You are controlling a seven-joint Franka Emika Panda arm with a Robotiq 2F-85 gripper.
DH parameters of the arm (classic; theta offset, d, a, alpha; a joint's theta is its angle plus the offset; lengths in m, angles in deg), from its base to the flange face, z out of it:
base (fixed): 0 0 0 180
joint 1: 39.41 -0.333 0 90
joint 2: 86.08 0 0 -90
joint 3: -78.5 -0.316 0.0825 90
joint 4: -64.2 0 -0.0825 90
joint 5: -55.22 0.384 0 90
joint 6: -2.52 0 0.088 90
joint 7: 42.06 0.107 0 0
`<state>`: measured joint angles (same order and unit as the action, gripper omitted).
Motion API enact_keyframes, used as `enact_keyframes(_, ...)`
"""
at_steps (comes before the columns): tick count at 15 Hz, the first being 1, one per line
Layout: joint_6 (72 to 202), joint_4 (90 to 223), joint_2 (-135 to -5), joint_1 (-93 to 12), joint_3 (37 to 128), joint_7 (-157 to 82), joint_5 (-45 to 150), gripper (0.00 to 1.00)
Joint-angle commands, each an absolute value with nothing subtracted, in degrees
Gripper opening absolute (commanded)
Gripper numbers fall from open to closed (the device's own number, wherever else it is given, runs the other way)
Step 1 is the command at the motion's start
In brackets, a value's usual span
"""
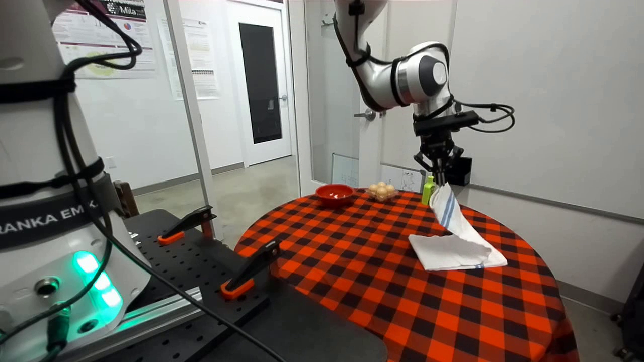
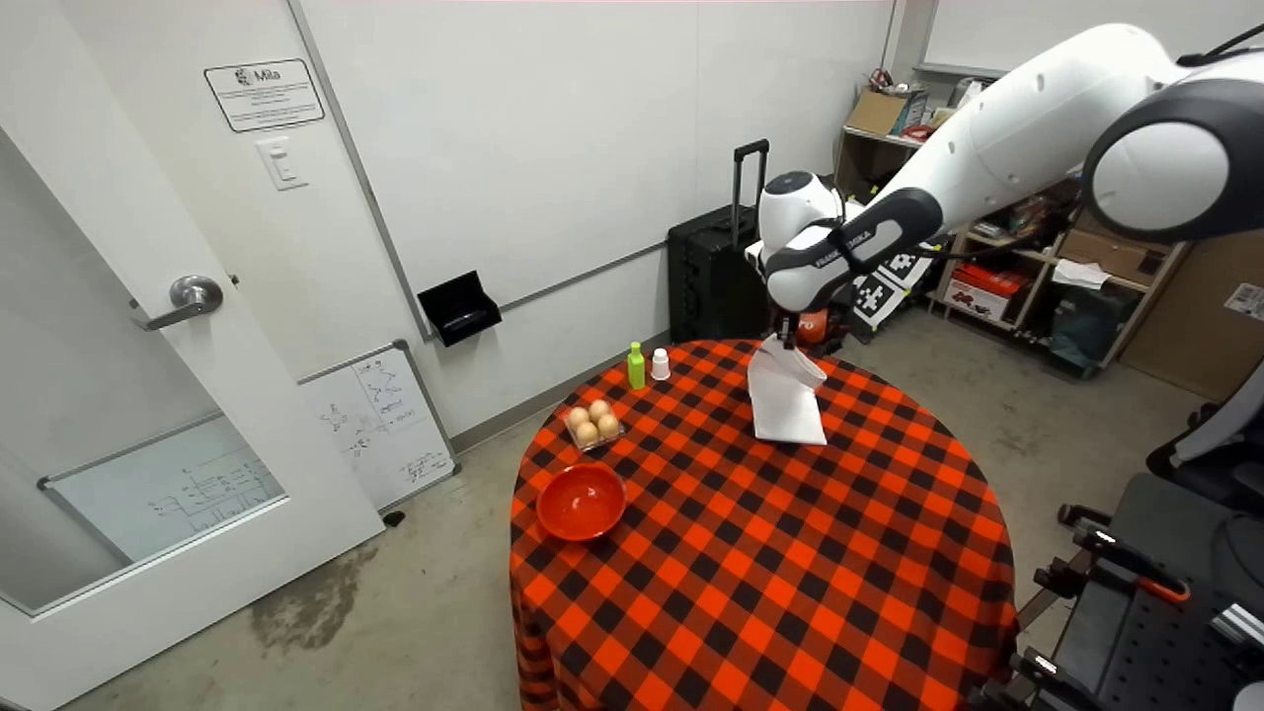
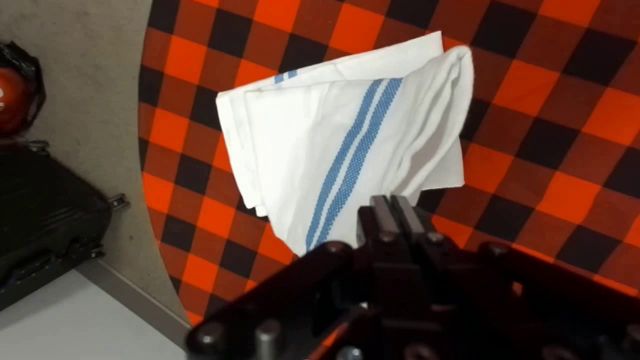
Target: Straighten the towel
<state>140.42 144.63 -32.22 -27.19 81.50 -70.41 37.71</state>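
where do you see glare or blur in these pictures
In an exterior view, the base lights glare nearly white with a green glow, and the red bowl shows white glints; in the wrist view, the claw is dark and soft toward the bottom edge, while the towel looks sharper.

place: robotics lab | Mila poster (image 1: 95,39) | scribbled whiteboard (image 2: 378,427) | Franka arm (image 2: 1027,128) | perforated plate (image 1: 193,262)

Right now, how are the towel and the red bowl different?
The towel is white with blue stripes; the bowl is red. The towel is folded, while the bowl is round. The gripper holds part of the towel up off the table, but nothing holds the bowl. Both touch the checked tablecloth.
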Motion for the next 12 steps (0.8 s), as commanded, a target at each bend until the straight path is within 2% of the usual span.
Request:
enact_keyframes(1,137.83,156.95,-45.14,-26.38,80.82,-74.10,37.94,0.01)
enact_keyframes(8,128.78,168.58,-65.27,-23.94,81.38,-81.17,40.13,0.01)
enact_keyframes(12,121.15,170.37,-73.16,-23.92,82.12,-83.96,43.62,0.01)
